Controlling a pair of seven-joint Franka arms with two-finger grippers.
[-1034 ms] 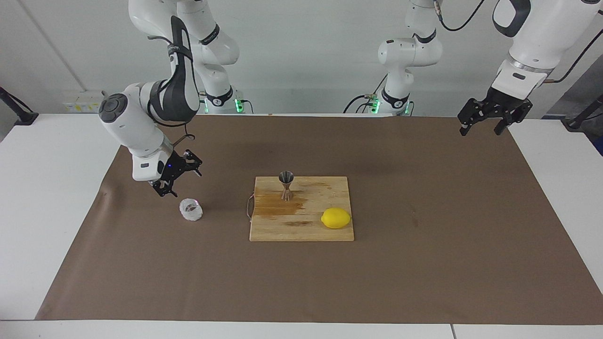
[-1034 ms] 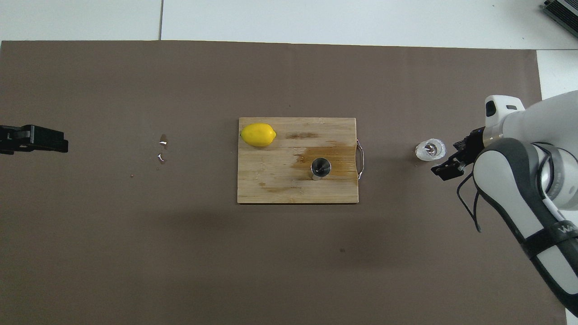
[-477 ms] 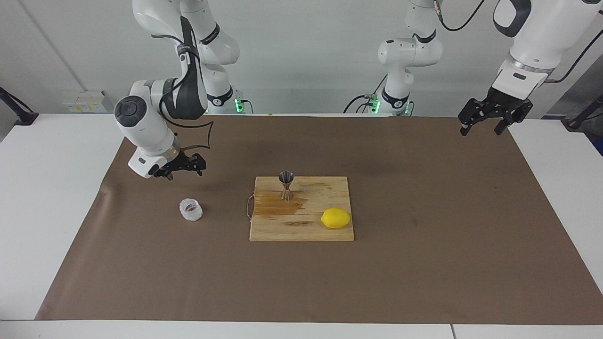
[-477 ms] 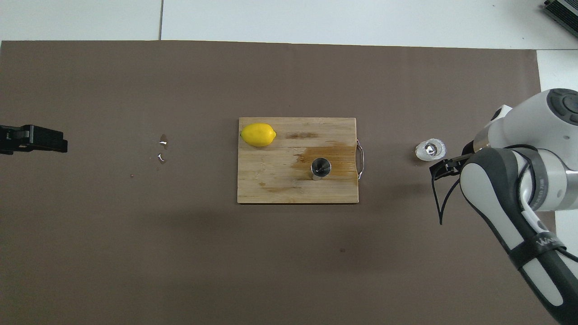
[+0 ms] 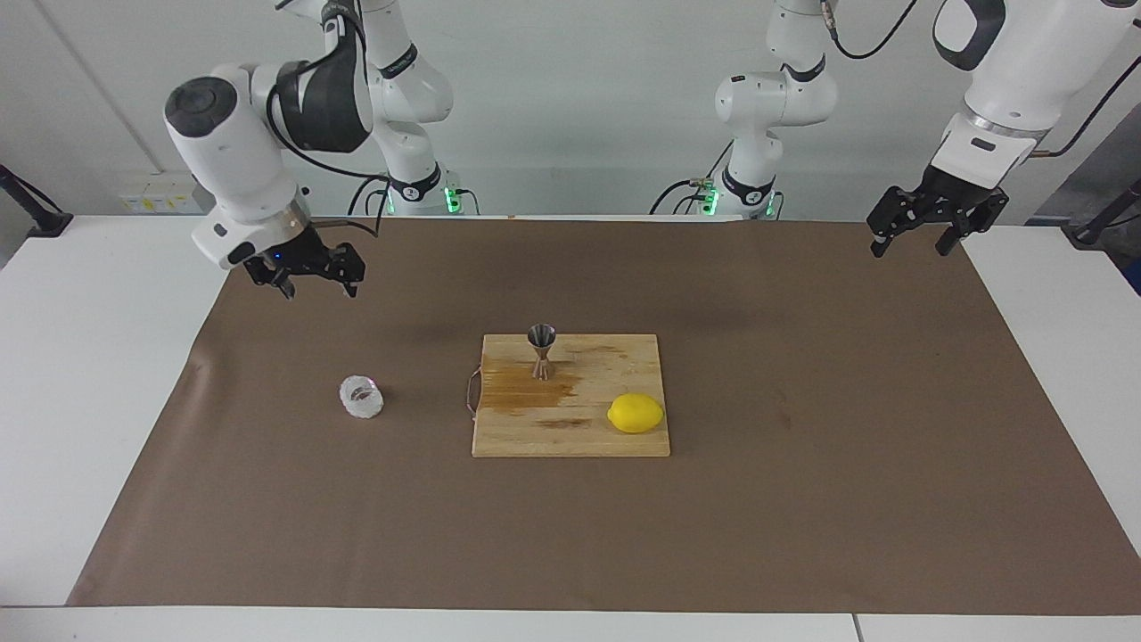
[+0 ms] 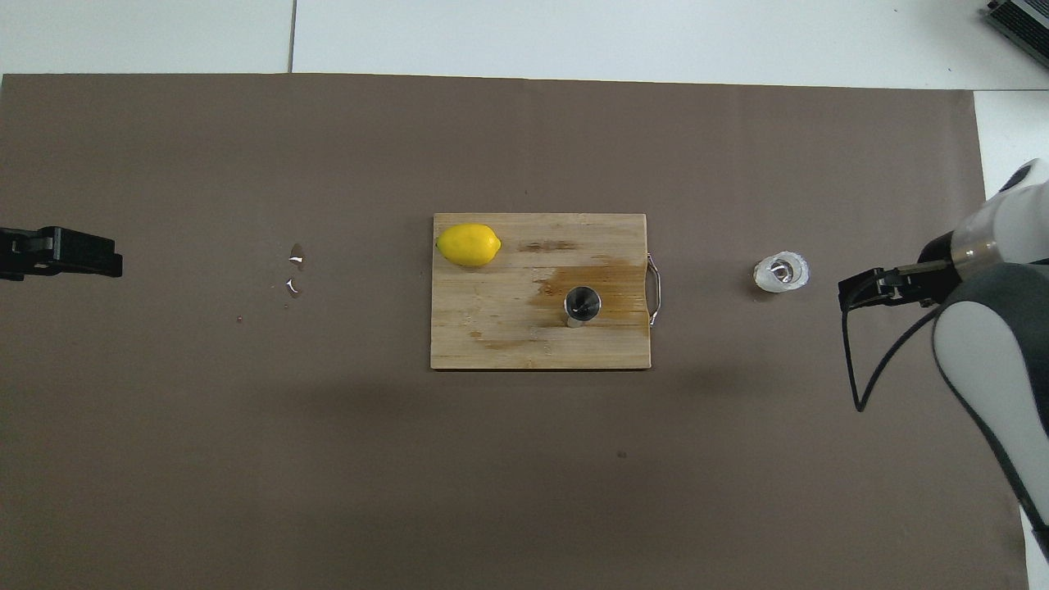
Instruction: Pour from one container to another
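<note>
The small clear faceted glass cup (image 5: 361, 397) (image 6: 781, 272) stands upright on the brown mat, apart from the board, toward the right arm's end. On the wooden board (image 5: 570, 439) (image 6: 508, 344) the steel jigger (image 5: 541, 349) (image 6: 582, 305) stands upright near the edge nearer the robots. My right gripper (image 5: 318, 287) (image 6: 856, 293) hangs open and empty above the mat, well clear of the cup. My left gripper (image 5: 909, 248) (image 6: 106, 256) waits open and empty, raised over the mat's edge at the left arm's end.
A yellow lemon (image 5: 636, 413) (image 6: 468, 244) lies on the board's corner farther from the robots. A wet stain (image 6: 586, 283) spreads on the board around the jigger. The board's wire handle (image 6: 655, 288) faces the cup. A few droplets (image 6: 295, 270) sit on the mat.
My right gripper has risen from beside the glass cup and drawn back toward the robots. The cup, the jigger and the left arm have not moved.
</note>
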